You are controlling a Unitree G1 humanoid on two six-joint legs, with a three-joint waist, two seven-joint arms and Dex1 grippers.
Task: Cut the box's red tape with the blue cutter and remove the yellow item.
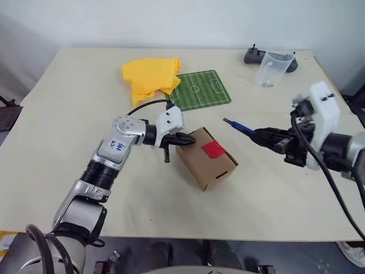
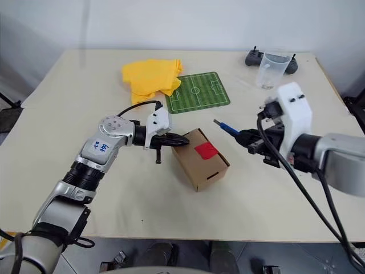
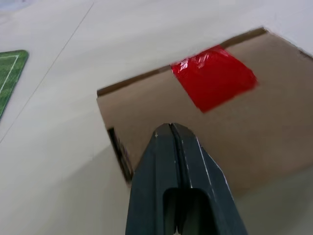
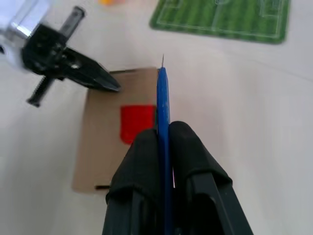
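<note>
Left pincer [image 1: 185,138]: clenched empty, tip seemingly touching box [image 1: 206,157].
Right pincer [image 1: 263,136]: grasping cutter [image 1: 238,125], beside tape [image 1: 213,149].

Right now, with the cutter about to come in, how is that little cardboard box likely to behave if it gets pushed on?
The box looks small and thin-walled, so it is probably light and may slide on the smooth table. The shut left end effector sits at its edge, which could steady it. Its taped top may dent under the blue cutter held by the right end effector.
</note>
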